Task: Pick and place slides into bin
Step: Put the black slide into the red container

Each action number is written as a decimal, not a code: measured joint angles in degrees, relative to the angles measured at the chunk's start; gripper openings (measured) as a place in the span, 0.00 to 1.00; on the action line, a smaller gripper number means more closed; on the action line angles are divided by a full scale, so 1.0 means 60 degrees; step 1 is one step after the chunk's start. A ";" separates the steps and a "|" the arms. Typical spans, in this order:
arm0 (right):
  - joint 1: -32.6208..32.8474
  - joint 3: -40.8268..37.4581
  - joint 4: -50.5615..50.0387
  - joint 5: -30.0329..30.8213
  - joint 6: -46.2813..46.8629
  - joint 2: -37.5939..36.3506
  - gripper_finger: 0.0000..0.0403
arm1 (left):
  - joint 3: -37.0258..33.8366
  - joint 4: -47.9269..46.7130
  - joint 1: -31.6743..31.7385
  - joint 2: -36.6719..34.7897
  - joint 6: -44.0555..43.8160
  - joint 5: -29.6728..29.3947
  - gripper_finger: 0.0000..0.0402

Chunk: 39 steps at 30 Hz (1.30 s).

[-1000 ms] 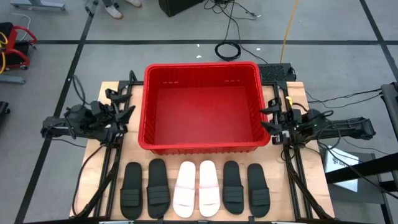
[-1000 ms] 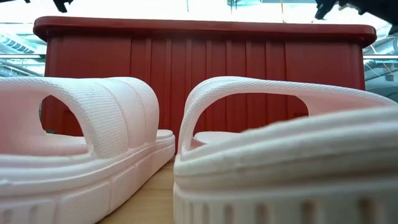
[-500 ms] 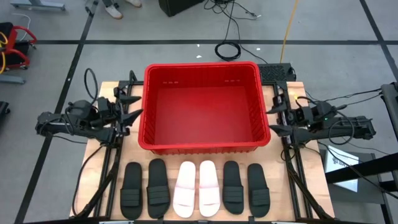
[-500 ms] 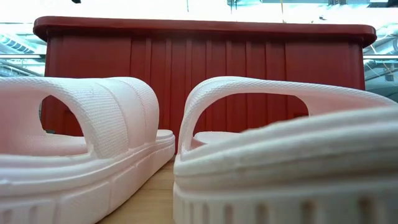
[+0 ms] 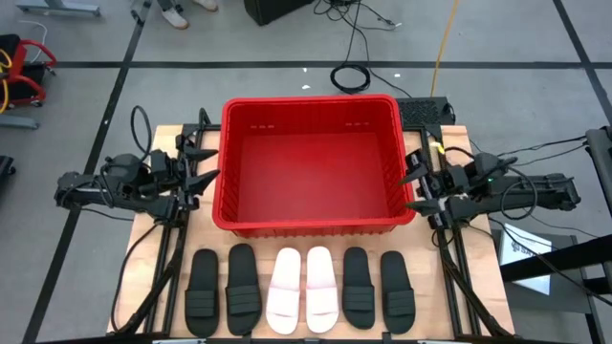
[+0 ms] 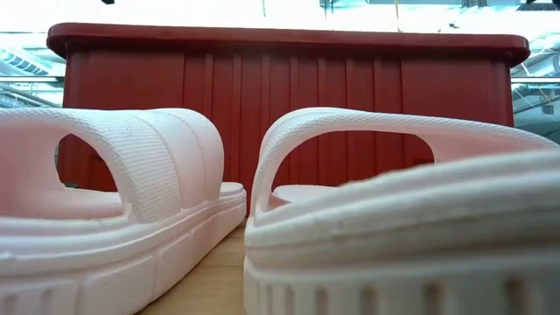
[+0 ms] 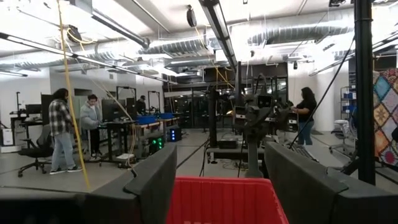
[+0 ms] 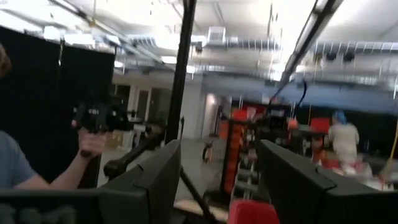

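Note:
The red bin (image 5: 311, 167) stands in the middle of the table; its wall also shows in the low view (image 6: 289, 96). Six slides lie sole-down in a row along the near edge: two black (image 5: 202, 282) (image 5: 242, 277), two white (image 5: 286, 290) (image 5: 321, 287), two black (image 5: 359, 287) (image 5: 396, 290). The white pair fills the low view (image 6: 114, 201) (image 6: 394, 219). My left gripper (image 5: 206, 164) is open and empty beside the bin's left wall. My right gripper (image 5: 412, 186) is open and empty beside the bin's right wall. Each wrist view looks over the bin's rim (image 7: 224, 199) (image 8: 252, 211).
Arm mounts and cables line both table sides (image 5: 158, 258) (image 5: 459, 258). A dark box (image 5: 426, 110) sits at the far right corner. People stand in the room beyond the table (image 7: 62, 127) (image 8: 15, 162).
Both grippers have risen out of the low view's top edge. My left gripper has gone a little toward the bin's left wall. My right gripper has drawn slightly back, then come again toward the bin's right wall. The slides and the bin have stayed put.

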 joint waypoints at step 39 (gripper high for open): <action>0.0612 0.5287 -0.7402 0.0722 -0.0033 0.2901 0.52 | -0.0011 -0.0481 0.0000 0.0000 -0.0535 0.1392 0.62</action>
